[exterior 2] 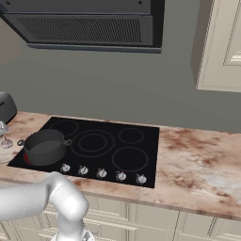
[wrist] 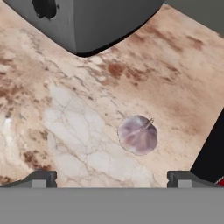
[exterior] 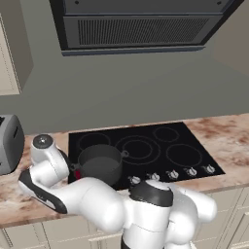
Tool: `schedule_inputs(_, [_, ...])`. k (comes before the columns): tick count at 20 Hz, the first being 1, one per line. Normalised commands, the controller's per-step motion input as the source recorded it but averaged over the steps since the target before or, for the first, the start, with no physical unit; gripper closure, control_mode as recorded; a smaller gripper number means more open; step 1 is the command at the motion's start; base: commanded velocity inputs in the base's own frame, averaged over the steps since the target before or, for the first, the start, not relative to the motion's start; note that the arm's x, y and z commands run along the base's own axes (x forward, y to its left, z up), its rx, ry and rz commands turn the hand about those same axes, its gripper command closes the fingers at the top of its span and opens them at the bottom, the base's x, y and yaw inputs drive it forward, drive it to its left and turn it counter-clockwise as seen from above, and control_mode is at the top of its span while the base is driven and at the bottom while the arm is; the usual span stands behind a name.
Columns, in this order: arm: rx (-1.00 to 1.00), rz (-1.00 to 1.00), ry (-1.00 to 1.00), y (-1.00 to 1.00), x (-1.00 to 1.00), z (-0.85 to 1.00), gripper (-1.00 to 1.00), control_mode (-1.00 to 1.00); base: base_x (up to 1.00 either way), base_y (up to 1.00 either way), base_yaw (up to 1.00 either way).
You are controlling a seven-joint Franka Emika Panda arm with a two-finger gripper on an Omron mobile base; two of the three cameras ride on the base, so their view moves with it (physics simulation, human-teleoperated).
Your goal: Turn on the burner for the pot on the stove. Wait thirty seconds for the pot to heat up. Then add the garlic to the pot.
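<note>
Marble-patterned counter [wrist: 87, 131], pink-brown with white veining, lay under the hand. On it sat the garlic [wrist: 138, 134], a small whitish-pink bulb with its pointed tip angled up and to the right in the hand view. The gripper [wrist: 112, 178] hung above the counter with its two dark finger tips [wrist: 41, 178] wide apart and nothing between them. The garlic lay ahead of the tips, nearer the right-hand one, untouched. A grey toaster [wrist: 87, 22] stood beyond the garlic at the top of the hand view. A black edge with a sliver of red showed at the lower right of that view.

From the left base view, the arm bent low to the left of the stove [exterior: 146, 146], over the counter between the toaster [exterior: 9, 143] and the cooktop's edge. The pot [exterior: 100, 163], dark grey with loop handles, sat on the front-left zone of the stove. A red glow of the burner [exterior 2: 27, 159] showed at the pot's base on its left side. The other ringed zones were grey, without red. A row of silver knobs [exterior 2: 101, 173] ran along the stove's front edge. A dark range hood [exterior: 141, 26] hung above, against a grey wall.
</note>
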Motion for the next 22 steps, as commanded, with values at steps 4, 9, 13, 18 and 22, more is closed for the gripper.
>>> schedule_inputs(4, [0.00,-0.02,0.03,-0.01,0.19,-0.01,-1.00,-1.00,0.00,0.00,0.00])
schedule_inputs(9, [0.05,-0.04,0.09,-0.22,0.16,-0.03,-1.00,-1.00,0.00,0.00,0.00])
schedule_inputs(13, [0.01,-0.04,0.06,-0.03,0.16,-0.31,-1.00,-1.00,0.00,0.00,0.00])
schedule_inputs(18, [0.00,-0.02,0.00,0.00,0.16,-0.50,-1.00,-1.00,0.00,0.00,0.00])
schedule_inputs(22, [0.00,0.00,0.00,0.00,0.26,-0.31,-1.00,-1.00,0.00,0.00,0.00])
